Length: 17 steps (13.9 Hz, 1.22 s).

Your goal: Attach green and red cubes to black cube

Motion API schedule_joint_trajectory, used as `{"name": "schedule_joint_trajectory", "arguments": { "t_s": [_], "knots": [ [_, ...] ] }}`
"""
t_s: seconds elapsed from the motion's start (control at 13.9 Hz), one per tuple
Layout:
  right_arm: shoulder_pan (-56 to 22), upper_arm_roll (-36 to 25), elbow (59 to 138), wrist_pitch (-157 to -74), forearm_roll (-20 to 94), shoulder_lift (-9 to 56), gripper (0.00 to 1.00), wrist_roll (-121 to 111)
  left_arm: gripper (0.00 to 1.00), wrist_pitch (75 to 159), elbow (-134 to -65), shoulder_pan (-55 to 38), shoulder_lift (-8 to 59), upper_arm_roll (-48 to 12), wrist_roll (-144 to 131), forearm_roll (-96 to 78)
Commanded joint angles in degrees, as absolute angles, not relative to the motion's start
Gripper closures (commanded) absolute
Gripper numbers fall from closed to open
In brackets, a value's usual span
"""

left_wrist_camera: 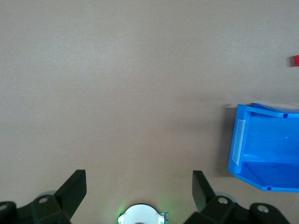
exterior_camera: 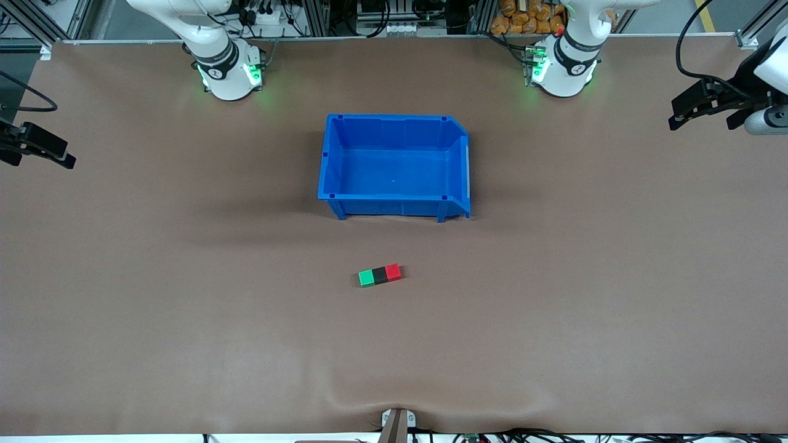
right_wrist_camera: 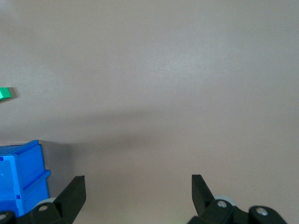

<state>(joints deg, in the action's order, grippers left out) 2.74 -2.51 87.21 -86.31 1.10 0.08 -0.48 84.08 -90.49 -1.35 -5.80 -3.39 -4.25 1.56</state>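
Observation:
The green cube [exterior_camera: 367,278], the black cube [exterior_camera: 380,275] and the red cube [exterior_camera: 393,272] lie touching in one row on the table, black in the middle, nearer to the front camera than the bin. My left gripper [exterior_camera: 702,118] hangs open and empty over the left arm's end of the table; its wrist view [left_wrist_camera: 139,184] shows bare table between the fingers and the red cube [left_wrist_camera: 295,60] at the edge. My right gripper [exterior_camera: 38,157] hangs open and empty over the right arm's end; its wrist view [right_wrist_camera: 138,186] shows the green cube [right_wrist_camera: 5,93] at the edge.
An empty blue bin [exterior_camera: 394,206] stands mid-table between the cubes and the arm bases. It also shows in the left wrist view [left_wrist_camera: 238,149] and the right wrist view [right_wrist_camera: 21,172]. The brown table cover is slightly rippled near the front edge.

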Motion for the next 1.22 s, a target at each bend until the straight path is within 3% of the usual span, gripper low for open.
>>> {"name": "schedule_joint_trajectory", "arguments": {
  "t_s": [0.0, 1.15],
  "knots": [
    [2.3, -2.6, 85.5, -85.0, 0.8, 0.5, 0.00, -0.2, 0.00, 83.3, -89.4, -1.2, -5.4, -3.3, -3.7, 2.6],
    [2.1, -2.5, 85.6, -85.0, 1.0, 0.6, 0.00, 0.1, 0.00, 81.4, -88.2, -1.2, -5.1, -3.3, -3.9, 2.6]
  ]
}}
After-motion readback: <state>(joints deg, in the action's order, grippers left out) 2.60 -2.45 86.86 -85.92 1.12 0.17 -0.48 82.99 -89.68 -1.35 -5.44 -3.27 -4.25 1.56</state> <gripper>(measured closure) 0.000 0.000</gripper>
